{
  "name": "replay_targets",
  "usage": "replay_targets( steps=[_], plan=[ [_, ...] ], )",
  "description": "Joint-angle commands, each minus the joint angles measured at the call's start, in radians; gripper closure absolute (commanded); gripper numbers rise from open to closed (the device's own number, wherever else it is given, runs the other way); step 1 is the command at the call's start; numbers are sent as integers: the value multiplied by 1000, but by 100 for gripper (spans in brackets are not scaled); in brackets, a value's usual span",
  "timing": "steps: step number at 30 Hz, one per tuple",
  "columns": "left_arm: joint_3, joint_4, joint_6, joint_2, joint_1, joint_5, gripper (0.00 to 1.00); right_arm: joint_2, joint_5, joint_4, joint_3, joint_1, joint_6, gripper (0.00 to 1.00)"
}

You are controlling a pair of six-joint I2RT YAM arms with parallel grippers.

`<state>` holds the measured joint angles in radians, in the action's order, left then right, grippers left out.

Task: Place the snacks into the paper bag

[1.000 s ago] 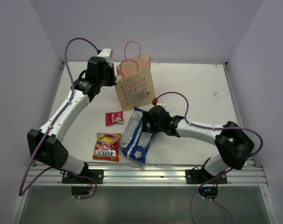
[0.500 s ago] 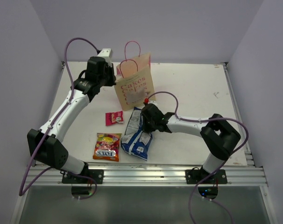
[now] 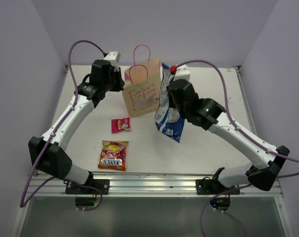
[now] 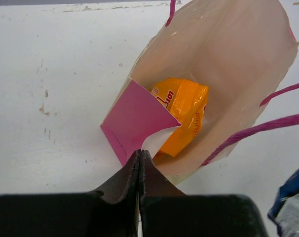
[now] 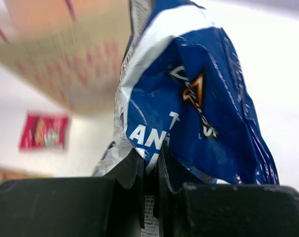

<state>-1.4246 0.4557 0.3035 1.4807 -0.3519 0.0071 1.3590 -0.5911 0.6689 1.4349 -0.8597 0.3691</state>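
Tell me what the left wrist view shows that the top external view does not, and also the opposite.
Only left wrist: an orange-yellow foil packet lying inside the upright tan kraft-paper bag, and the left gripper pinched shut on the bag's pink side. Only top external: a red-yellow "FOX'S" foil packet and a small pink-red sachet lying on the white table. Both: the paper bag itself and the long blue-white foil bag, held up beside it; the wrist view catches only its corner.
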Motion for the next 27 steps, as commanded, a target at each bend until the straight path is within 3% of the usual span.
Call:
replay_targets(
  steps=[1,3,4,7,13,17,20,24,27],
  plan=[
    [-2,-3,-7,-28,8,85,100,-28,-258,-155,142,14,-287,100],
    [1,-2,-7,-34,8,94,100,-21,-303,-323,141,25,-469,100],
    [3,-2,-7,-39,8,102,100,-9,-306,-509,134,39,-525,100],
    [10,3,-9,-46,8,122,100,44,-293,-836,148,66,-711,100],
    [24,1,-4,-62,8,155,100,333,-247,-1135,419,108,-938,100],
    [36,0,3,-72,8,168,100,511,-194,-1128,701,120,-989,100],
    [41,1,2,-76,8,168,100,598,-162,-1102,823,123,-986,100],
    [43,0,2,-77,8,168,100,644,-145,-1068,872,123,-920,100],
    [43,1,2,-77,8,163,100,634,-148,-1046,813,117,-860,100]
  ],
)
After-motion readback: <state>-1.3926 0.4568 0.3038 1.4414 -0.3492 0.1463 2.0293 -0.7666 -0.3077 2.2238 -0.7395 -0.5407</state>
